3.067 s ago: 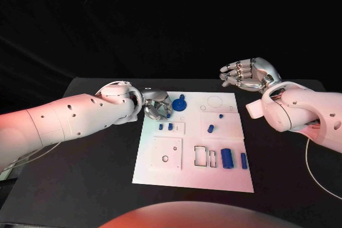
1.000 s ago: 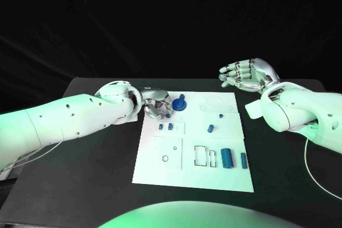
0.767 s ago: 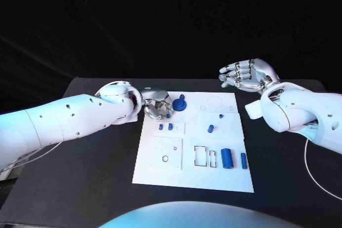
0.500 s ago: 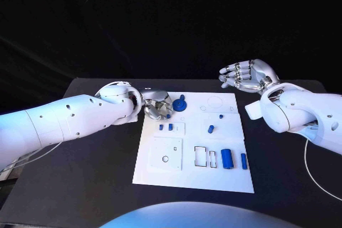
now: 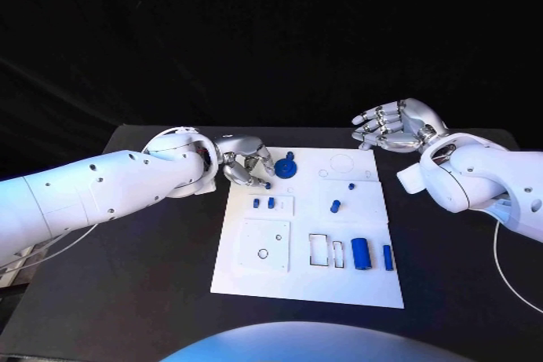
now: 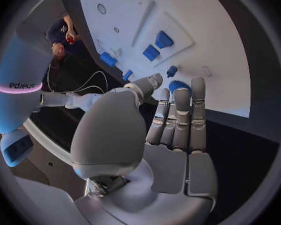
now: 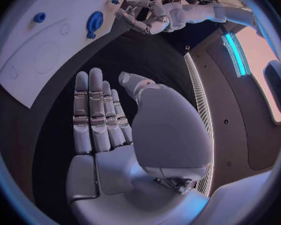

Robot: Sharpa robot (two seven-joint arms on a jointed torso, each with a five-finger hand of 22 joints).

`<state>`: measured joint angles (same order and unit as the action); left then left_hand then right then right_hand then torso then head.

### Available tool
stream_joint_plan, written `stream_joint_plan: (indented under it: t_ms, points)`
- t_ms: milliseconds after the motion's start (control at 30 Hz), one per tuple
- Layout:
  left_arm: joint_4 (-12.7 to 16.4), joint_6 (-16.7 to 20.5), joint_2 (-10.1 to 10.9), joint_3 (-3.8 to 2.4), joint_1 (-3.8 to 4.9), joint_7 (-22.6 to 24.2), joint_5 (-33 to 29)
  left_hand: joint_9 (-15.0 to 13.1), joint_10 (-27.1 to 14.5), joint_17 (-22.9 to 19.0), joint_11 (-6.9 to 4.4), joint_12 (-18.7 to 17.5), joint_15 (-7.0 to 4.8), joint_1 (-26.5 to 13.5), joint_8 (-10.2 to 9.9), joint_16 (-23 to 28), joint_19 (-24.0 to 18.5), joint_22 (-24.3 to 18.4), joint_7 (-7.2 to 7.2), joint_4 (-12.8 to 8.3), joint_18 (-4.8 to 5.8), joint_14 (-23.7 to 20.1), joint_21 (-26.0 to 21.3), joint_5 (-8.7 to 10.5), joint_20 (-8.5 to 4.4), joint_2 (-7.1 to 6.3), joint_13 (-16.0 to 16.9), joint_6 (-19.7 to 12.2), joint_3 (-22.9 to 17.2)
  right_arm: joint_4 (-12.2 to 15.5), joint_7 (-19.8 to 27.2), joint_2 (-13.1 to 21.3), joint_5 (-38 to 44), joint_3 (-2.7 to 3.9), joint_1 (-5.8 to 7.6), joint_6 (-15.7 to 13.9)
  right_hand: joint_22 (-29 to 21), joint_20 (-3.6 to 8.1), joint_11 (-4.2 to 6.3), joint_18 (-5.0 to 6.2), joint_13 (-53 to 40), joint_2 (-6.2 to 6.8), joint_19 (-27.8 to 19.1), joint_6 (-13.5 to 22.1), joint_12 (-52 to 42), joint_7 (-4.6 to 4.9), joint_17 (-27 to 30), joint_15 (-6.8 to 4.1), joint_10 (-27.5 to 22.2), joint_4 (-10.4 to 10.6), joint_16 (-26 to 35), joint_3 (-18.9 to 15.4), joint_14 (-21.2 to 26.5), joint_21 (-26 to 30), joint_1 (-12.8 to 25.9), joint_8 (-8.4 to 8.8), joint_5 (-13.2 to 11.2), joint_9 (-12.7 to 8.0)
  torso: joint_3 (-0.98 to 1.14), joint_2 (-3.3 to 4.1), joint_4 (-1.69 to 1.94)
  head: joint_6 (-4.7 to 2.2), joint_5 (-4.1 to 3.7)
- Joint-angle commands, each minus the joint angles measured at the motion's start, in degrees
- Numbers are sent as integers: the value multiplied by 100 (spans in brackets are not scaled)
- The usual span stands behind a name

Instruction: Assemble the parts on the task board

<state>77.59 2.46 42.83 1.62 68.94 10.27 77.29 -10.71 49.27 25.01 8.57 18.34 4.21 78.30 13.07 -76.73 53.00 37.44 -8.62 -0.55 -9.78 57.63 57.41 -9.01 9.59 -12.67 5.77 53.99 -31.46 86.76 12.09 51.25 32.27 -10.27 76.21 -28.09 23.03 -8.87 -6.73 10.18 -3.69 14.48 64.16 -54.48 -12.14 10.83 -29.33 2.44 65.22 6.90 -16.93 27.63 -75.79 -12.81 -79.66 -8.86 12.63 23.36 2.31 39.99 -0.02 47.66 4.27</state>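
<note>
Blue round plastic part (image 5: 286, 168) looks light, rigid and slick; best pinched at its rim. Left hand (image 5: 241, 161) hovers beside it with fingers apart, empty; right hand (image 5: 391, 125) is likewise spread and empty, beyond the white task board (image 5: 266, 279).

we see a black worktop (image 5: 136, 299) with the white task board (image 5: 255, 279) lying flat on it, near the middle and running lengthwise away from us. a thin pale cable (image 5: 45, 252) trails over the worktop at our left side, and another (image 5: 504, 272) curves across it at our right side, both well apart from the board.
</note>
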Motion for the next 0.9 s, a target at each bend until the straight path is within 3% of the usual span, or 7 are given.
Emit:
stream_joint_plan:
  t_ms: [33, 100, 167, 300, 433, 600, 900]
  points:
    - [98, 266, 157, -64, 6, 357, -1316, 23, -146, -98, 21, -41, 24, 73, -69, 113, -78, -26, -82, -27, -79, -110, -62, -21, 15, 14, -46, -19, 68, -14, -420, 23, 997, 1, 0, 567, 277, 170, 90, 20, -15, -17, 312, -139, 7, -74, -276, -140, 205, -155, -395, -16, -433, -407, -19, 7, 0, -25, 13, -23, 7, -19, -25]
    - [157, 301, 297, -109, 13, 432, -2138, 46, -166, -205, 10, 8, 20, 54, -123, 226, -106, -53, -258, 14, -82, -170, -105, -25, 22, 35, -70, -37, 157, -26, -567, 40, 1511, 1, 1, 753, 640, 314, 188, 10, -22, -40, 454, -280, 46, -144, -603, -252, 408, -308, -825, 21, -736, -863, 10, 16, 38, -64, 13, -23, 6, -58, -48]
    - [210, 344, 427, -135, 19, 505, -2959, 48, -147, -225, 23, 37, 29, 31, -126, 228, -106, -63, -308, 44, -80, -158, -117, -27, 27, 51, -72, -20, 186, -24, -709, 55, 2091, 1, 2, 919, 1083, 415, 271, 9, -39, -43, 584, -386, 110, -215, -1083, -316, 571, -421, -1586, 109, -1060, -1404, 95, 41, 86, -104, 16, -27, 0, -80, -82]
    - [299, 352, 652, -162, 26, 643, -4459, 57, 116, -353, -7, 287, 12, -25, -154, 376, -135, -131, -295, 128, -86, -269, -218, -27, 25, 91, -24, -4, 200, 9, -1023, 78, 3382, 1, 2, 1202, 1607, 421, 287, -3, -62, 19, 512, -446, 263, -236, -2492, -340, 693, -508, -3471, 255, -1074, -1965, 252, 83, 43, -129, 8, -31, -4, -99, -134]
    - [396, 219, 825, -172, 27, 784, -5632, 34, 333, -415, -66, 531, -40, -38, -138, 406, -81, -174, -248, 186, -90, -223, -261, -44, -20, 174, 38, 53, 127, 70, -1387, 100, 4513, 1, -7, 1396, 1899, 395, 257, -21, -71, 138, 531, -393, 354, -215, -3031, -314, 676, -435, -4186, 208, -1104, -2277, 460, 133, -41, -141, 0, -33, 8, -126, -187]
    - [527, 88, 945, -175, 26, 951, -6414, -28, 651, -477, -191, 943, -148, 52, -97, 447, 10, -200, -165, 130, -89, -133, -269, -40, -120, 237, 182, 152, 48, 144, -1627, 109, 5300, 0, -65, 1536, 2728, 364, 233, -136, -92, 202, 814, -427, 467, -212, -3708, -290, 594, -419, -5083, 78, -1149, -3204, 514, 131, -67, -124, -13, -30, 10, -149, -251]
    - [635, 265, 987, -166, 22, 1089, -6835, -104, 720, -499, -258, 1198, -209, 78, -48, 454, 80, -204, -114, 88, -86, -39, -256, -36, -182, 270, 279, 247, 44, 177, -1692, 54, 5865, 1, -219, 1410, 2938, 359, 250, -153, -132, 215, 803, -436, 461, -223, -3791, -296, 679, -442, -5254, 42, -1107, -3407, 499, 138, 123, -119, -14, -28, -1, -205, -301]
